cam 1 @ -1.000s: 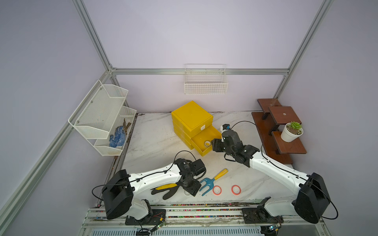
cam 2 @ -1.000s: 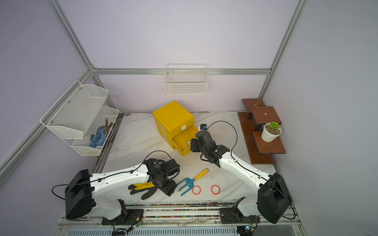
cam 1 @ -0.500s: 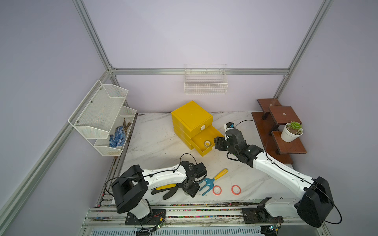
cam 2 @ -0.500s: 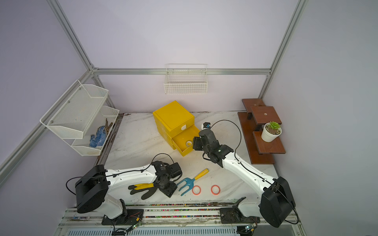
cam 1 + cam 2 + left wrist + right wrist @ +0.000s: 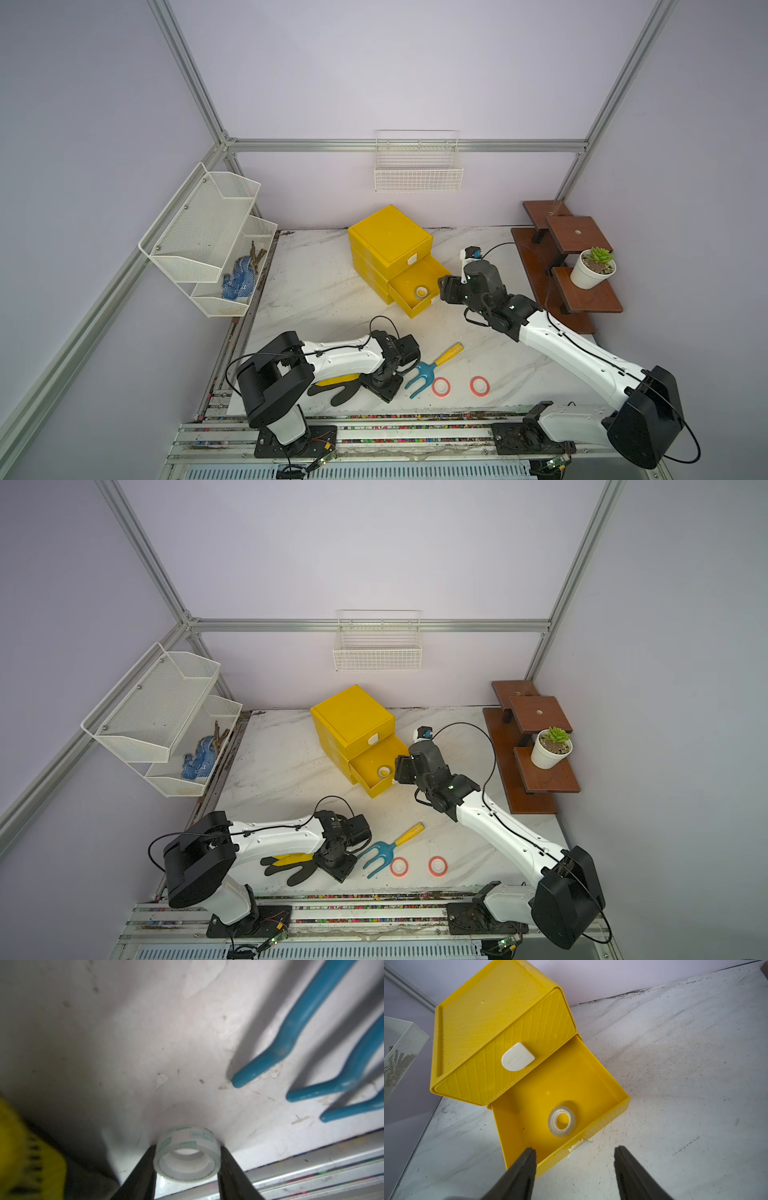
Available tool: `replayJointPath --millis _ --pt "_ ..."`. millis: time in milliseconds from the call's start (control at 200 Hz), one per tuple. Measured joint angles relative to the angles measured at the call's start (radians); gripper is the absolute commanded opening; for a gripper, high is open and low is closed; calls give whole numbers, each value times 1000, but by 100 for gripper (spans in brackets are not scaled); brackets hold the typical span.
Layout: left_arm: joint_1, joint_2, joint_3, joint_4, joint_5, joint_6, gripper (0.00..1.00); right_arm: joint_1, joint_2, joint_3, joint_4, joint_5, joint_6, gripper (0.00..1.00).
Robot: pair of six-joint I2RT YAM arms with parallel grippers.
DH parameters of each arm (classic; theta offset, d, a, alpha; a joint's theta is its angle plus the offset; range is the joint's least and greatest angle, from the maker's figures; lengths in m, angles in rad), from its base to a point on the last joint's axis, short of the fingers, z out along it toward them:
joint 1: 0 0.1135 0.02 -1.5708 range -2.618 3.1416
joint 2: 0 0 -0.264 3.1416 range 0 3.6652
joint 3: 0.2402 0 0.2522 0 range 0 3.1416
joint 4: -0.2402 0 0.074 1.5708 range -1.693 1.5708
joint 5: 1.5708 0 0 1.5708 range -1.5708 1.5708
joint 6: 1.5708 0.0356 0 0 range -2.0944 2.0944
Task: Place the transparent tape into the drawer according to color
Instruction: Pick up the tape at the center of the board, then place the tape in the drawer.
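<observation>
In a top view, my left gripper (image 5: pixel 381 385) sits low on the table (image 5: pixel 311 291) between the glove (image 5: pixel 332 384) and the garden fork (image 5: pixel 424 372). Two red-orange rolls (image 5: pixel 441 387) lie beside the fork's tines.

My left wrist view shows its jaws clamped on a clear tape roll (image 5: pixel 187 1159).

My right wrist view shows my right gripper (image 5: pixel 574 1150) parted and empty before the pulled-out drawer (image 5: pixel 602 1084), which holds another clear roll (image 5: pixel 562 1121).
</observation>
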Motion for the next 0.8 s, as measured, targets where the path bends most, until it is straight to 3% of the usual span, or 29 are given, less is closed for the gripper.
replayJointPath --millis 190,405,635,800 --pt "0 -1 18 -25 -42 6 28 -2 0 0 0 0 5 65" --pt "40 -58 112 -73 -85 11 27 -2 -6 0 -1 0 21 65" --pt "82 -176 381 -128 -143 44 27 -5 -29 -2 -2 3 45 65" --pt "164 -173 568 -120 -195 85 29 -6 -49 -31 -1 16 64 65"
